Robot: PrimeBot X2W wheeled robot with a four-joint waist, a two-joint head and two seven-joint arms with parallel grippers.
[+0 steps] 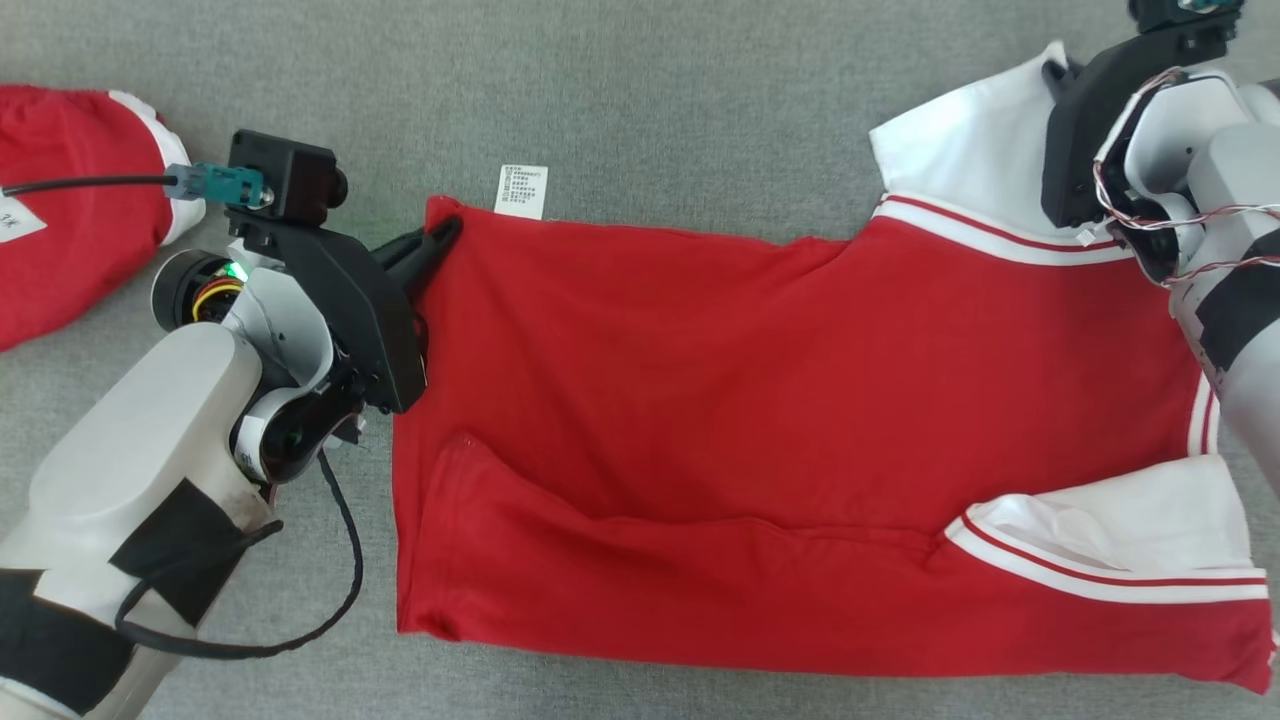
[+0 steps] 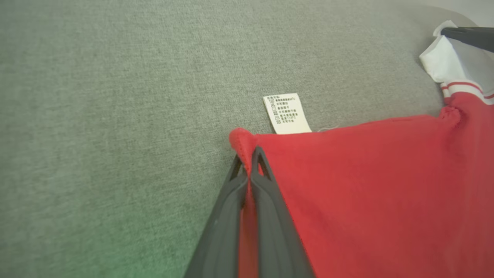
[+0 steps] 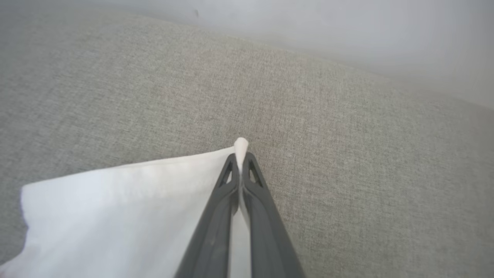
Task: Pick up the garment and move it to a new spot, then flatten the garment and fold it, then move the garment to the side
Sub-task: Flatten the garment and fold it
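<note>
A grey woven cloth covers the counter (image 1: 640,90), and a pale wall rises behind its far edge in the right wrist view. The red garment (image 1: 760,400) lies spread across the middle of the counter, its hem toward the robot's left and its white sleeves toward the right. We see a long crease running along its near side.

The left fingers (image 1: 438,242) are closed on the far hem corner of the garment. In the left wrist view the left fingers (image 2: 251,173) pinch a small red fold between them, with red cloth running down the gap. A white care label (image 1: 522,191) lies flat on the grey cloth just beside that corner, still attached to the garment's far edge.

The right fingers (image 1: 1056,72) reach the far white sleeve (image 1: 970,150). From the head their tips are partly masked by the dark mount, so the grip looks likely there rather than plain. The right wrist view settles it: the right fingers (image 3: 247,185) are pressed together on the sleeve's white corner, a nub of cloth poking past the tips.

The near sleeve (image 1: 1110,540), white with red stripes, rests folded over the garment's near right part. A second red garment (image 1: 70,210) lies bunched at the counter's far left, well apart from the first.
</note>
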